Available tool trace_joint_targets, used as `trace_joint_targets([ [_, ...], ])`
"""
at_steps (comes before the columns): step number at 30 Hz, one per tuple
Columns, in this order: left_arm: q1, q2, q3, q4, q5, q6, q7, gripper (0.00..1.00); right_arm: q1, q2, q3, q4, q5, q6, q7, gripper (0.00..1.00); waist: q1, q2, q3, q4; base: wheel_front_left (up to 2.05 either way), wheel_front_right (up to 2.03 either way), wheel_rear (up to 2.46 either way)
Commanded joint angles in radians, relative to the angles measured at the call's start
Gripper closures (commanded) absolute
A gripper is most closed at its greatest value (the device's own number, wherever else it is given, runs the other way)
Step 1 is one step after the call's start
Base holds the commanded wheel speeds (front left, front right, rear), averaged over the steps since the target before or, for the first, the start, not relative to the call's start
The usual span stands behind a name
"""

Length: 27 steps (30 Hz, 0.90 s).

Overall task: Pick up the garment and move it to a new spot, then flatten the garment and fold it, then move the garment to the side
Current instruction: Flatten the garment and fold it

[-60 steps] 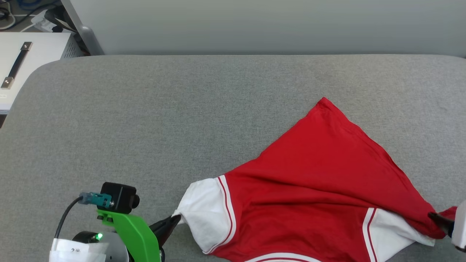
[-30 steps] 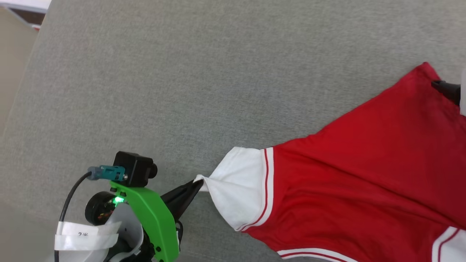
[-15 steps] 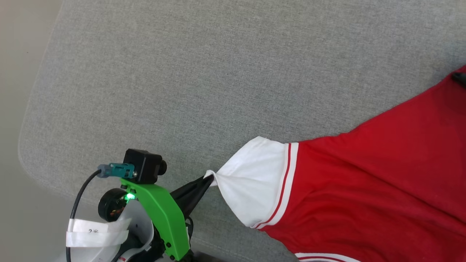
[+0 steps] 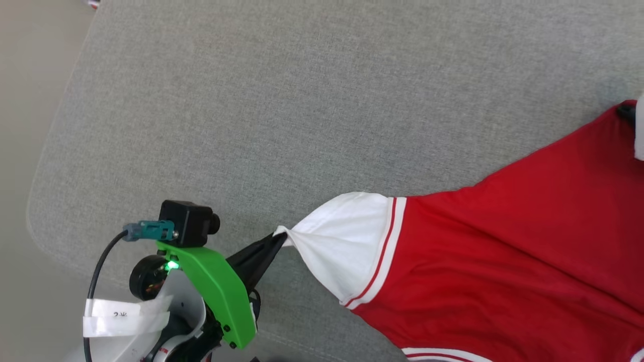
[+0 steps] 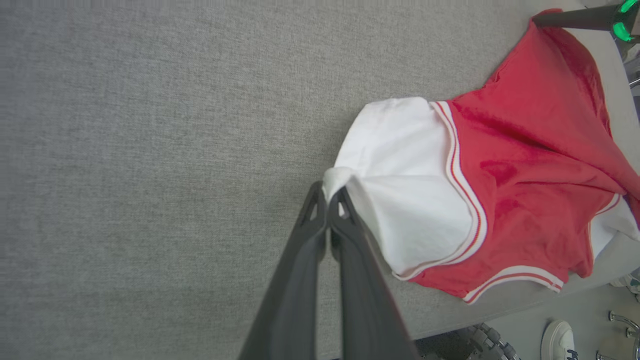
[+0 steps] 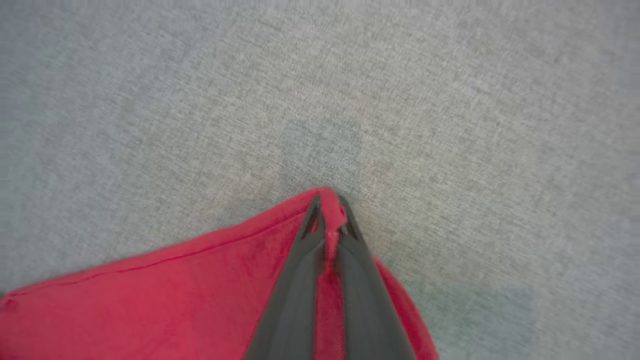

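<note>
The garment [image 4: 503, 261] is a red shirt with white sleeves and red-white trim, spread over the right of the grey table. My left gripper [image 4: 279, 236] is shut on the tip of the white sleeve [image 4: 342, 241], which is pulled to a point. In the left wrist view the same gripper [image 5: 329, 192] pinches the sleeve fold of the garment [image 5: 525, 165]. My right gripper [image 4: 629, 113] sits at the far right edge on the garment's upper red corner. In the right wrist view the right gripper [image 6: 329, 205] is shut, with the red corner [image 6: 175, 295] between its fingers.
The grey padded table [image 4: 251, 100] has a rounded left corner, with beige floor [image 4: 25, 151] beyond it. In the left wrist view a white shoe [image 5: 557, 340] and a ridged wheel [image 5: 480, 340] show below the table's edge.
The right gripper has shut on the garment's red corner. The left gripper keeps its hold on the sleeve. The head view has shifted, so the picture has moved a little.
</note>
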<state>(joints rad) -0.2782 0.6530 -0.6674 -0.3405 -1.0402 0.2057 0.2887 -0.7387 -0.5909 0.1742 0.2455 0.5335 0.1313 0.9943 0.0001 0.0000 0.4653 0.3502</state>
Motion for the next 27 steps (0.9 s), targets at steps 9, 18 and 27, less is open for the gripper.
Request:
trace_joint_targets([
  [9, -0.003, 0.025, 0.054, 0.016, -0.005, 0.016, -0.045, 1.00, 0.039, 0.026, -0.005, 0.049, 0.051, -0.001, -0.188, 1.00, -0.0001, 0.0000, -0.174, -0.109, 0.00, 0.00, 0.00],
  [18, -0.019, 0.046, 0.136, -0.009, 0.027, 0.033, -0.139, 1.00, 0.095, 0.021, -0.020, 0.017, 0.114, -0.001, -0.323, 1.00, -0.0001, 0.0000, -0.318, -0.200, 0.00, 0.00, 0.00],
  [27, -0.060, 0.063, 0.207, -0.044, 0.070, 0.062, -0.209, 1.00, 0.154, 0.007, -0.056, -0.107, 0.138, -0.001, -0.394, 1.00, -0.0001, 0.0000, -0.399, -0.274, 0.00, 0.00, 0.00],
])
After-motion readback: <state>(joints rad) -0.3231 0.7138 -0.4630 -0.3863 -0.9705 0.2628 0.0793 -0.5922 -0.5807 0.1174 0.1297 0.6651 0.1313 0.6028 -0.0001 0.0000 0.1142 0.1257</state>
